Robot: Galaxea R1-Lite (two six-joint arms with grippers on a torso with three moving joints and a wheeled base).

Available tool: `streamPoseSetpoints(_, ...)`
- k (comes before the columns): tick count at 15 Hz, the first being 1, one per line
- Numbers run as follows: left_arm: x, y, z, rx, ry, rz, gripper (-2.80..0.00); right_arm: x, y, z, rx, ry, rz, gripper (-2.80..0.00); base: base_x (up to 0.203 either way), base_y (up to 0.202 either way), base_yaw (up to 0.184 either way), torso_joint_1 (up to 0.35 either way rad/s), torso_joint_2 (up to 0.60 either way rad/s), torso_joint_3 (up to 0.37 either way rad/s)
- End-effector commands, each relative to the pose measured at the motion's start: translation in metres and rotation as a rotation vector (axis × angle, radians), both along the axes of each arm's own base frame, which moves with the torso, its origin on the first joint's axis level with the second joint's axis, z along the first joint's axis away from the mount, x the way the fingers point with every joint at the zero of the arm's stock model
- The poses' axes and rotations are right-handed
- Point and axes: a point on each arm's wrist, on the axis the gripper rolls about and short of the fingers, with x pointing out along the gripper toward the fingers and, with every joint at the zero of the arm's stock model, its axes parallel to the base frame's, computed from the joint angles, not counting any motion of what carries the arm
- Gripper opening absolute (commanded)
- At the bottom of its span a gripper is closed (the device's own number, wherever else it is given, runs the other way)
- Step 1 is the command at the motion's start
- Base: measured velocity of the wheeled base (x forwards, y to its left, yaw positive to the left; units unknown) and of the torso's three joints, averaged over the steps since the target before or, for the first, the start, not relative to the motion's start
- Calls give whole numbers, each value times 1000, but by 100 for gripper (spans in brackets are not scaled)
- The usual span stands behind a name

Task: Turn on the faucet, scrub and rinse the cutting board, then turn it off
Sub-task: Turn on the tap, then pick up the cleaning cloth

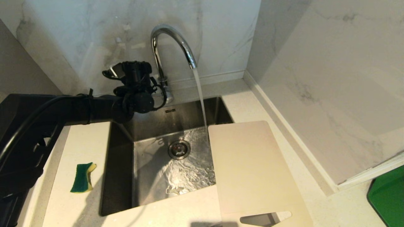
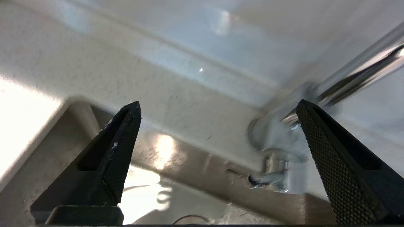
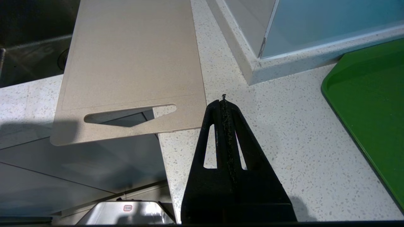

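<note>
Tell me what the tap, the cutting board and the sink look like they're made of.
The tap looks like polished chromed metal: it mirrors its surroundings. The cutting board seems matte cream plastic, though the look leaves composite open; it is thin, even in colour and has a cleanly cut slot. The sink looks like brushed stainless steel, grey with a soft sheen.

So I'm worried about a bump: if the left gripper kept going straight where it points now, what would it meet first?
Probably the faucet: its base and lever sit just inside one fingertip of the open left gripper. Centred, the path leads to the countertop strip below the wall; depth is unclear.
</note>
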Motion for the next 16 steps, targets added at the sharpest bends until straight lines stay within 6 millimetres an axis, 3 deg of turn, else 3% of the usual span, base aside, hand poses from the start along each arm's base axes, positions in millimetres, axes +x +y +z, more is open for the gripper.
streamPoseSetpoints(1, -12, 6, 26, -28, -51, 1, 0, 0, 0, 0, 0, 0, 0, -280, 0, 0, 0, 0, 0, 0)
streamPoseSetpoints(5, -40, 22, 67, -29, -53, -49, 0, 0, 0, 0, 0, 0, 0, -280, 0, 0, 0, 0, 0, 0)
streamPoseSetpoints(8, -67, 44, 99, -21, -31, -99, 0, 0, 0, 0, 0, 0, 0, -280, 0, 0, 0, 0, 0, 0)
streamPoseSetpoints(10, -78, 61, 112, -17, -12, -122, 0, 0, 0, 0, 0, 0, 0, -280, 0, 0, 0, 0, 0, 0)
streamPoseSetpoints(12, -84, 72, 113, -9, 25, -129, 0, 0, 0, 0, 0, 0, -1, -280, 0, 0, 0, 0, 0, 0)
streamPoseSetpoints(13, -89, 75, 113, -7, 43, -132, -280, 0, 0, 0, 0, 0, 0, -280, 0, 0, 0, 0, 0, 0)
streamPoseSetpoints(16, -103, 78, 110, 20, 168, -171, -280, 0, 0, 0, 0, 0, 0, -280, 0, 0, 0, 0, 0, 0)
